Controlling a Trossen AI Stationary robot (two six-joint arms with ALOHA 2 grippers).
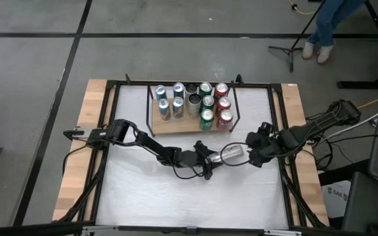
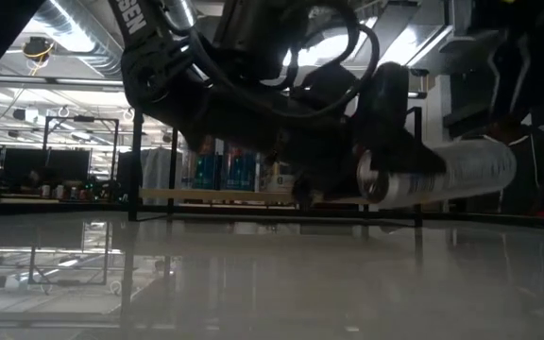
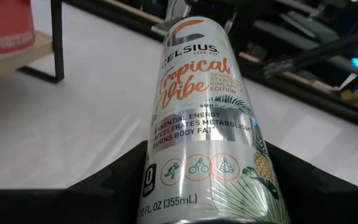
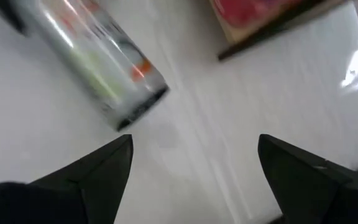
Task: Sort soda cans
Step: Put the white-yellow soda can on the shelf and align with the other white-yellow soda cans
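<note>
The left gripper has its fingers clamped on a slim silver metal can, long axis toward three o'clock, where the right gripper waits nearby, fingers spread.

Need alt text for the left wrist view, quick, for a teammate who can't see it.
A silver Celsius can lies lengthwise between the left gripper's dark fingers, above the white table. A red can stands on a wooden tray nearby.

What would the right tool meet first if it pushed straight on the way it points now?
Most likely the tabletop, not the silver can lying sideways in the left tool. The right tool is open and points mostly down at bare tabletop; the remaining gap is hard to judge.
</note>
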